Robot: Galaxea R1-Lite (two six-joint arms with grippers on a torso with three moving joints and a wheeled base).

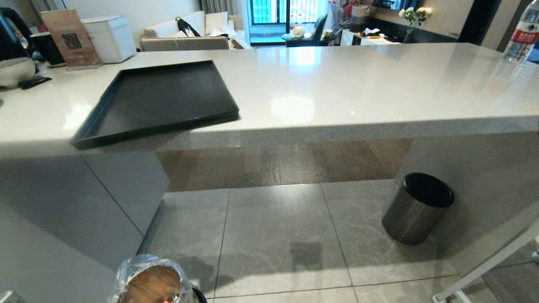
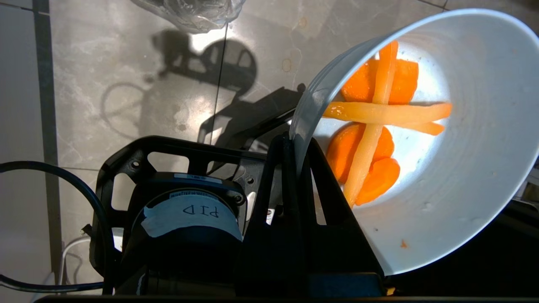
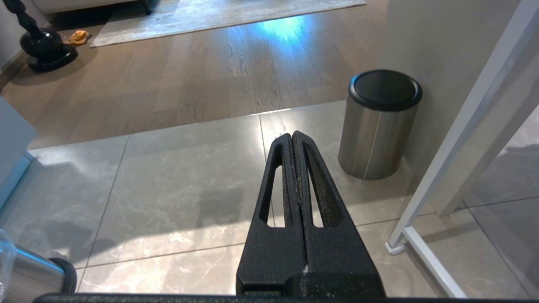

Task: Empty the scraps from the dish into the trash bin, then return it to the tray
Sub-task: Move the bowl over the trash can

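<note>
While clamped on rim of dish (image 2: 463, 176), left pincer (image 2: 294, 145) holds it tilted above floor near bin (image 1: 151, 281); scraps (image 2: 374, 126) inside dish. Bin: on floor below tray (image 1: 156, 101). Tray: bare, on table (image 1: 337, 84), overhanging edge. Right pincer (image 3: 292, 136): fingers together, holding nothing, near steel can (image 3: 379, 126).

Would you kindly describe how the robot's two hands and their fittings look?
Both are matte black. The right hand has two long tapering fingers with slotted cut-outs. The left hand looks the same, backed by a black open-frame bracket, a round black housing taped with a pale label reading "PID", and a black cable.
</note>
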